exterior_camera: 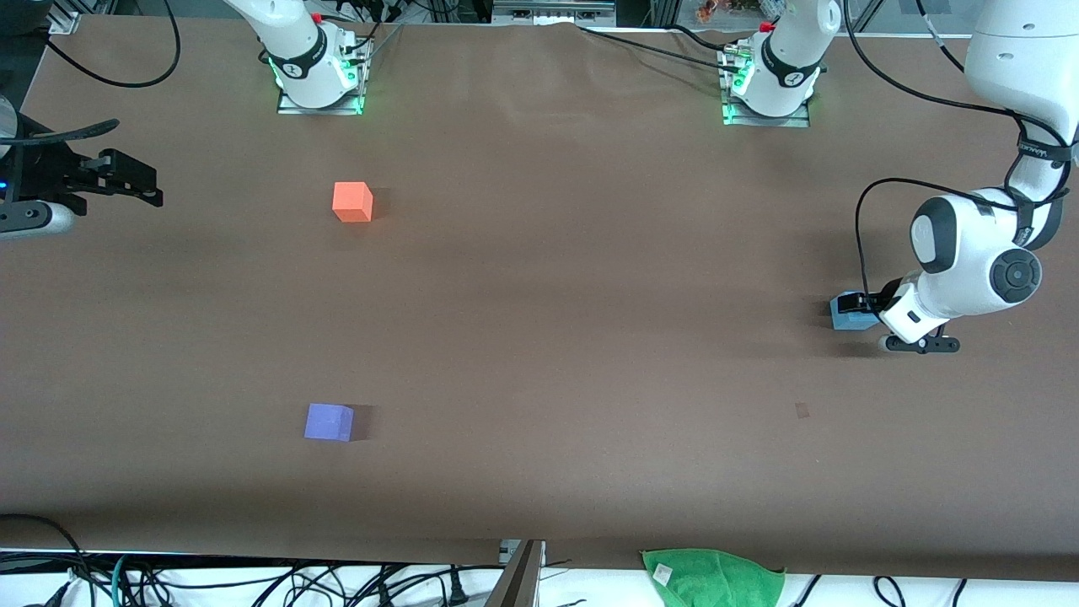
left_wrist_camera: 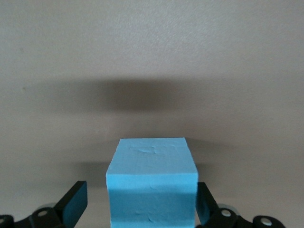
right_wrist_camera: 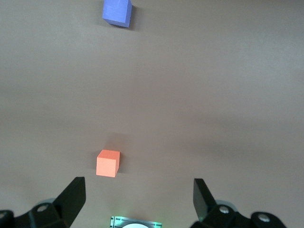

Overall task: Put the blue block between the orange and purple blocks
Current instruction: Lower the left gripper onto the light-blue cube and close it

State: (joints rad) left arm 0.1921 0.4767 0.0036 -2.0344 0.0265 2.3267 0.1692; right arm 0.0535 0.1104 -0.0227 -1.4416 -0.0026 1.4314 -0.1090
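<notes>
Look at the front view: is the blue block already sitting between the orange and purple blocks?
No. The blue block sits at the left arm's end of the table, while the orange block and purple block sit toward the right arm's end.

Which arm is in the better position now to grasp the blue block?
The left arm. Its hand is down at the blue block, open, with a finger on each side. The right hand waits open at the right arm's end of the table.
</notes>
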